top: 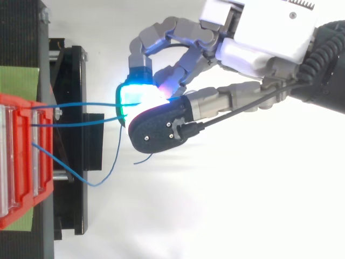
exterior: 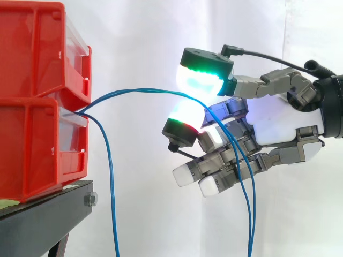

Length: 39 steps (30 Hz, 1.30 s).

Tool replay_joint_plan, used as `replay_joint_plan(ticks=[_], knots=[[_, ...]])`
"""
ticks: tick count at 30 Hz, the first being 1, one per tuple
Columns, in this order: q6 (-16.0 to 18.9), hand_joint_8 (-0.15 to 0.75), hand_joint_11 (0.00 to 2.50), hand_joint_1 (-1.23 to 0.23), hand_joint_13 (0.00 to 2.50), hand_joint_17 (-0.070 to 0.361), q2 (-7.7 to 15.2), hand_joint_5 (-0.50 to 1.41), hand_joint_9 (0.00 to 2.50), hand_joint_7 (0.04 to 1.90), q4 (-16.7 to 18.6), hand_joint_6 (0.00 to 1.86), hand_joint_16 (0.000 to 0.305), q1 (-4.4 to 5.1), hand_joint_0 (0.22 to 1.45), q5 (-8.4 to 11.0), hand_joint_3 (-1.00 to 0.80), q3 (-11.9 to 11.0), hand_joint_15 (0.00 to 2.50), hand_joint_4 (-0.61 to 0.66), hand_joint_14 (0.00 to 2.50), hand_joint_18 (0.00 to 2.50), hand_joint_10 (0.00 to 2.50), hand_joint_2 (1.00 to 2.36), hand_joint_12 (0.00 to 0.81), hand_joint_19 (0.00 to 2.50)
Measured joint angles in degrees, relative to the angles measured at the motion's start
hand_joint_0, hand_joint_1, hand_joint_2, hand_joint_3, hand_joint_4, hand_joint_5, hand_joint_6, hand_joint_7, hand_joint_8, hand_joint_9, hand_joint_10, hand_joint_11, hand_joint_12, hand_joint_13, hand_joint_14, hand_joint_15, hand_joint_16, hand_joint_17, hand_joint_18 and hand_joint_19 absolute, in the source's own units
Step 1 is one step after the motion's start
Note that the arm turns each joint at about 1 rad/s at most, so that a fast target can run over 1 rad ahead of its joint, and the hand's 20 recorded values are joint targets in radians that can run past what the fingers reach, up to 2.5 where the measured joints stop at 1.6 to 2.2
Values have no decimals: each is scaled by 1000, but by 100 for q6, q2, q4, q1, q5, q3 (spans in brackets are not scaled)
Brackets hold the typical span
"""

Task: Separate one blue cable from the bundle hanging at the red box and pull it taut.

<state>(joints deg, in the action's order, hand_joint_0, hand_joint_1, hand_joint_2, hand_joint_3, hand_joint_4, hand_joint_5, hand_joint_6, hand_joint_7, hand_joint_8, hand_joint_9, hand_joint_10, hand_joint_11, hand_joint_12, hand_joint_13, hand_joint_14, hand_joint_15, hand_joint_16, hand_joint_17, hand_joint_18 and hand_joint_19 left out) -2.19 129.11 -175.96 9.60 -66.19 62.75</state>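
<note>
Blue cable (exterior: 144,90) was seen leaving the gap between the stacked red bins (exterior: 32,53) and running roughly level across to the hand (exterior: 278,123). A shallow upward arc was visible, so it was not judged taut yet. Its long axis pointed from bins to hand, and the hand sat well clear of the bin front at the far end of that line. From above, two strands (top: 81,104) were seen reaching the pads (exterior: 201,77); whether both were caught could not be told. Past the pinch, cable was draped over the lower fingers and dropped downward. A third strand (exterior: 111,187) hung free from the bins, beside the black stand (exterior: 43,214). Hand was closed, with opposing glowing pads pressed together on the cable and the other fingers loosely curled, holding nothing. The next pull was judged to need travel straight away from the bins, along the cable's axis.
</note>
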Motion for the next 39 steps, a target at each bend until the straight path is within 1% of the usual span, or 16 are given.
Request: replay_joint_plan(ticks=[6,8,10,11,14,17,19,22,23,24,26,28,31,34,37,39], knots=[[13,390,715,-583,838,96,0,-133,1223,1127,0,929,43,6,524,-7,-500,0,350,161,12,775,19,1000,352,455],[19,376,727,-614,826,91,0,-136,1213,1157,0,927,40,8,583,-8,-500,0,357,151,12,753,18,1000,343,463],[23,374,740,-646,826,90,0,-135,1213,1180,0,926,40,8,604,-8,-500,1,357,145,12,750,19,1000,342,465],[24,377,742,-708,824,90,0,-135,1211,1211,0,923,40,7,621,-8,-439,0,357,161,14,749,19,1006,342,466],[25,373,730,-800,821,90,0,-138,1192,1227,0,928,40,7,655,-8,-351,1,357,151,14,746,18,1013,342,458],[21,374,749,-841,821,89,0,-139,1180,1289,0,931,40,8,685,-8,-267,1,359,119,12,750,19,1018,340,457],[19,369,745,-849,821,89,0,-143,1175,1260,0,943,39,11,699,-8,-252,1,360,79,12,753,16,1019,339,459],[17,363,749,-858,816,88,0,-149,1148,1240,0,952,39,13,726,-8,-282,0,352,49,12,753,18,1017,337,444],[16,355,745,-881,805,88,0,-153,1133,1287,0,952,39,14,769,-8,-357,1,347,74,12,738,16,1013,336,433],[16,354,742,-884,802,87,0,-153,1133,1295,0,952,39,14,777,-8,-378,0,348,76,12,733,16,1011,334,433],[15,346,723,-889,773,86,0,-154,1115,1303,0,953,38,15,795,-11,-500,0,335,61,12,720,18,1000,326,407],[14,343,728,-905,757,87,0,-156,1106,1310,0,952,39,15,776,-13,-500,0,327,75,13,730,18,1000,324,379],[16,336,725,-938,747,87,0,-145,1088,1297,0,942,39,15,706,-16,-500,0,321,140,11,712,19,1000,325,388],[16,340,710,-952,748,88,0,-132,1117,1147,0,938,39,15,577,-17,-500,0,325,141,11,712,18,1000,327,410],[15,364,704,-899,770,102,0,-127,1138,1136,0,928,45,15,466,-17,-500,0,334,154,11,747,15,1000,361,397],[10,376,702,-840,782,108,1,-128,1149,1101,0,926,48,15,436,-14,-500,0,332,158,10,762,17,1000,373,413]])
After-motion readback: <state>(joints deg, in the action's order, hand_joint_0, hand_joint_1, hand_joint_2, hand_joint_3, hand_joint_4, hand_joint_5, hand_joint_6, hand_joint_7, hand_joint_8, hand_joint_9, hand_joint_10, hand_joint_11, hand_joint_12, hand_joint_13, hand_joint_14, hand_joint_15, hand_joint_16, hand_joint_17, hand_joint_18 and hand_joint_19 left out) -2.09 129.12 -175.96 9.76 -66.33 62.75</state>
